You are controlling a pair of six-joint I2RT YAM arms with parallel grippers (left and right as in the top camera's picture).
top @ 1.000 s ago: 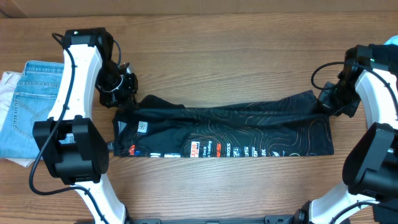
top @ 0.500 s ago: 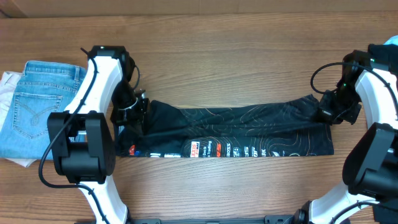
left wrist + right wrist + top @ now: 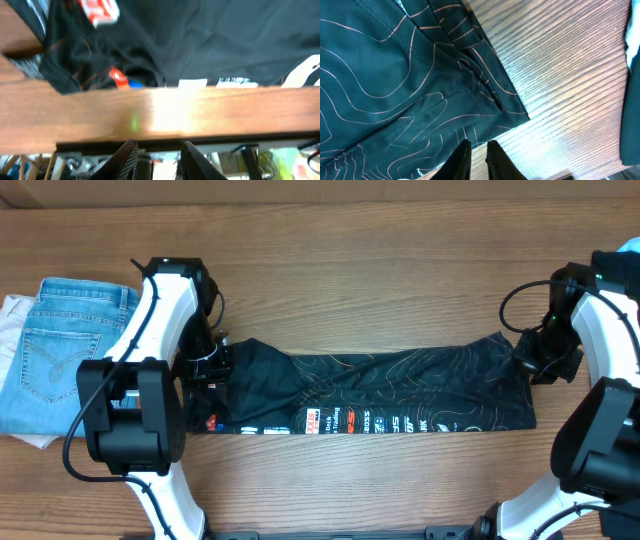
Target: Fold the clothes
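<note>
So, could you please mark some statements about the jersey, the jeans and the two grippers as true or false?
1. The black jersey lies as a long strip across the table. True.
2. The jeans lie on top of the jersey. False: they lie apart from it at the left, on a white cloth.
3. The white lettering runs along the jersey's edge nearest the robot bases. True.
4. The right gripper is over the jeans. False: it is at the jersey's right end.
5. The left gripper is at the jersey's left end. True.
</note>
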